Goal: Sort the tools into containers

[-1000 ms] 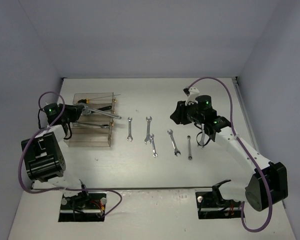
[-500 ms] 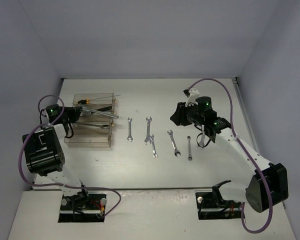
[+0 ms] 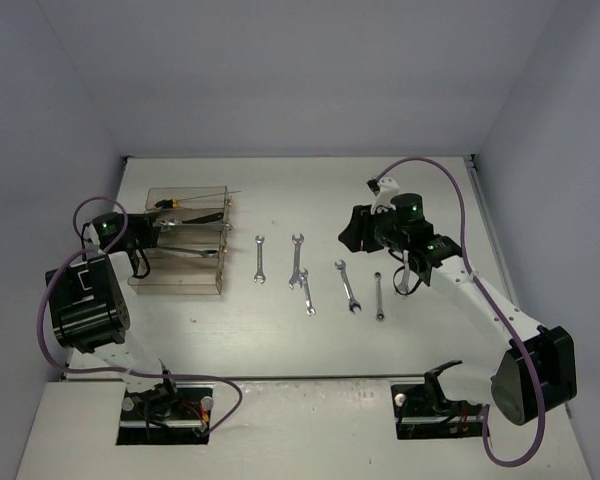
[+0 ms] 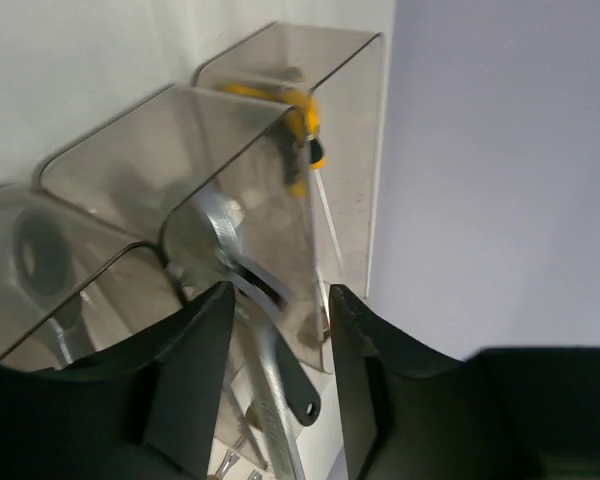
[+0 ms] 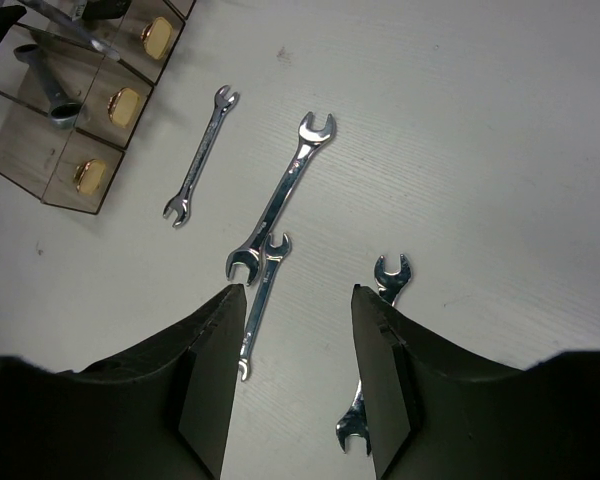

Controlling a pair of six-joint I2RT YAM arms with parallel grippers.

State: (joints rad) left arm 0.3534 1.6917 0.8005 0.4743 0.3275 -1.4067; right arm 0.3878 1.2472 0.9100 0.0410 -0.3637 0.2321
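Observation:
The clear containers (image 3: pixel 180 262) (image 4: pixel 120 170) stand at the left. My left gripper (image 3: pixel 148 234) (image 4: pixel 278 300) hangs open over their left end. Between its fingers (image 4: pixel 195 370), touching neither, lie a black-handled wrench (image 4: pixel 292 375) and a silver wrench (image 4: pixel 270 420) inside a bin. A yellow-handled rod (image 4: pixel 298 120) (image 3: pixel 170 203) rests in the far bin. My right gripper (image 3: pixel 365 232) (image 5: pixel 298 290) is open above several loose silver wrenches (image 3: pixel 259 258) (image 3: pixel 296 258) (image 3: pixel 307 292) (image 3: pixel 347 285) (image 3: pixel 378 296). In the right wrist view a small wrench (image 5: pixel 260 300) lies under the gap, beside a longer wrench (image 5: pixel 283 195).
A short wrench (image 5: pixel 201 155) lies nearest the containers (image 5: pixel 80 120), and another wrench (image 5: pixel 388 275) is half hidden by my right finger. Walls close the table at the back and both sides. Both arm bases sit at the near edge.
My left gripper has opened and drawn back left; the long wrench that stuck out over the bins' right end now lies inside. My right gripper's jaws have widened a little.

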